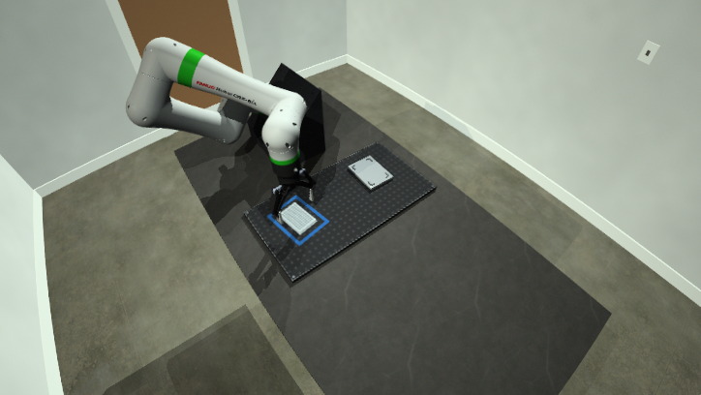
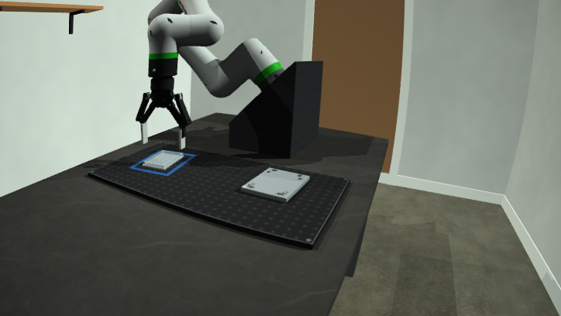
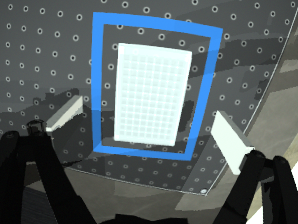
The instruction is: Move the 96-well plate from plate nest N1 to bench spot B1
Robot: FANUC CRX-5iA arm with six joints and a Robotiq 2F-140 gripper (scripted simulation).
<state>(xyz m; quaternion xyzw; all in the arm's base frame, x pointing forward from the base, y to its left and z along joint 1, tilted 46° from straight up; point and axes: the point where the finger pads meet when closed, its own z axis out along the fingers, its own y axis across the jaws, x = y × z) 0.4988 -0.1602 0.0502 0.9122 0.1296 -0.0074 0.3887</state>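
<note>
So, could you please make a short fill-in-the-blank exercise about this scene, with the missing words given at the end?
1. The 96-well plate lies flat inside the ____ taped outline.
2. The gripper hangs above the plate with its fingers ____.
3. The plate nest on the perforated deck holds ____ plate.
4. The arm's black pedestal stands in front of a ____ door.

Missing words: blue; open; no; brown
</note>
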